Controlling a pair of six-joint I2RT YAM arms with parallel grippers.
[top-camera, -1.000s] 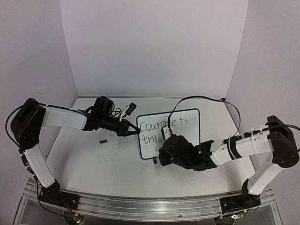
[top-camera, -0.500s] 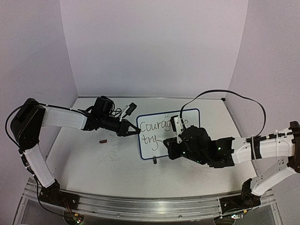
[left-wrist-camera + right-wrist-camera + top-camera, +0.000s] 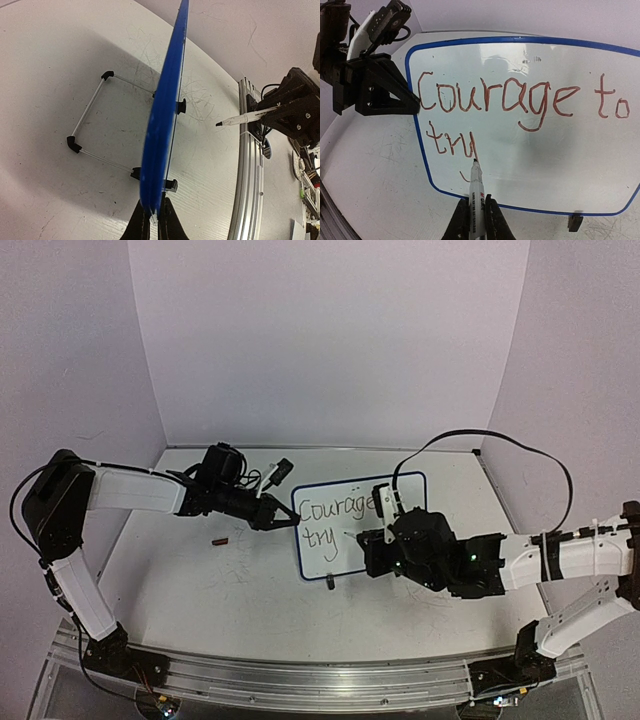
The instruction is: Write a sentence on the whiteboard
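The right gripper [image 3: 476, 204] has shifted rightward, clamped on the marker [image 3: 476, 182], whose tip is near "try" on the mid-counter whiteboard [image 3: 560, 145], its edge pinched by the left gripper [image 3: 155, 214]; the sentence [image 3: 510, 100] reads "Courage to try", probably unfinished.

We see the whiteboard [image 3: 545, 160] as glossy and smooth, with soft reflections on its white face; its blue frame [image 3: 165, 115] looks like smooth plastic; the desk [image 3: 200, 590] is matt, pale and finely scratched; the marker [image 3: 476, 191] has a white plastic barrel; the rail [image 3: 300, 674] looks like brushed metal; the thin stand rod [image 3: 91, 107] looks metallic.
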